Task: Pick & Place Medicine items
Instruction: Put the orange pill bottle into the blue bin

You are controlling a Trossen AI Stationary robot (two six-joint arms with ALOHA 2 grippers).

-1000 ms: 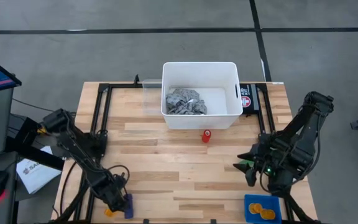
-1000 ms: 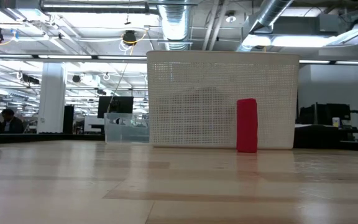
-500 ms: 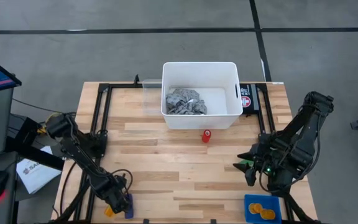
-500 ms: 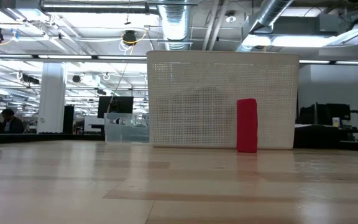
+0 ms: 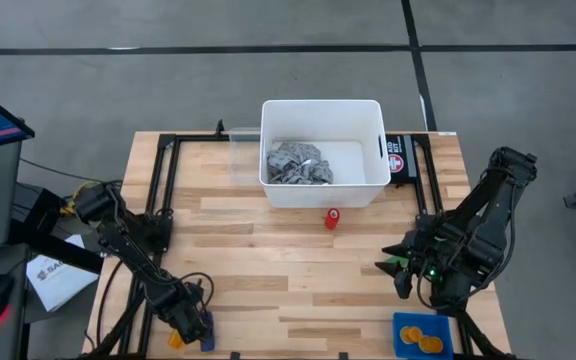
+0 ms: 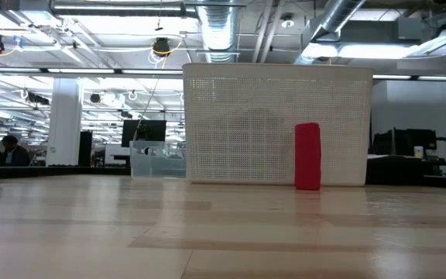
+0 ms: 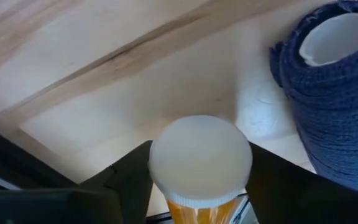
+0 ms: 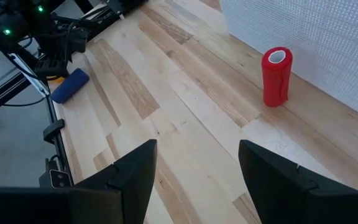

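One medicine item shows: a small orange pill bottle (image 7: pixel 201 205) with a white cap (image 7: pixel 201 154), lying on the table's near left corner (image 5: pixel 175 340). My left gripper (image 5: pixel 190 325) is open over it, coming down from above. One dark finger (image 7: pixel 129 183) stands on each side of the bottle. The other pill bottles are out of view. My right gripper (image 5: pixel 393 262) waits open above the table's right side, touching nothing. My left gripper's fingers (image 7: pixel 272 180) stand close against both sides of the bottle's white cap (image 7: pixel 166 155). I cannot tell whether they touch it. The bottle lies on the table with its cap toward the wrist camera.
A blue bandage roll (image 7: pixel 334 93) lies right beside the bottle (image 5: pixel 206 328). A red roll (image 5: pixel 333 218) stands in front of the white bin (image 5: pixel 268 150), which holds a grey rag (image 5: pixel 296 163). A blue tray (image 5: pixel 423 335) sits at the near right corner. Bare wood lies mid-table.
My left arm has shifted slightly, and its gripper has come down a little, over the bottle. Everything else has stayed put.
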